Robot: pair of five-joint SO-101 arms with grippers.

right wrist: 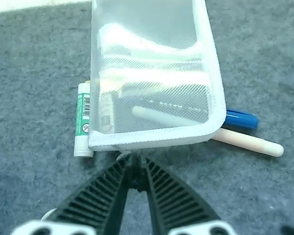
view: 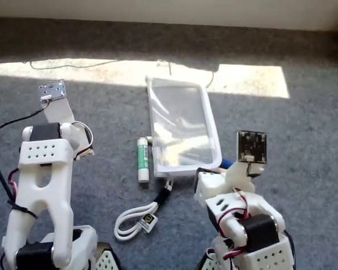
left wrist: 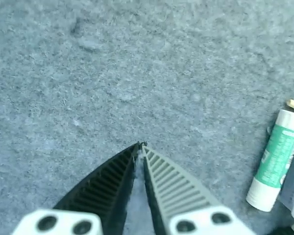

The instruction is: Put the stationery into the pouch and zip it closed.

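A translucent white mesh pouch [view: 180,126] [right wrist: 152,73] lies flat on the grey carpet. A green-and-white glue stick [view: 142,160] [left wrist: 274,159] [right wrist: 82,120] lies along its left side. A blue pen [right wrist: 240,118] [view: 226,164] and a cream pen [right wrist: 250,143] poke out at the pouch's near right corner; I cannot tell whether they are inside or underneath. My right gripper [right wrist: 136,159] is shut, its tips just short of the pouch's near edge. My left gripper [left wrist: 139,146] is shut over bare carpet, left of the glue stick.
A white strap loop [view: 134,220] with a black connector [view: 162,196] trails from the pouch's near left corner. The left arm [view: 45,163] stands at the near left, the right arm [view: 245,225] at the near right. A sunlit band [view: 101,72] crosses the carpet behind the pouch.
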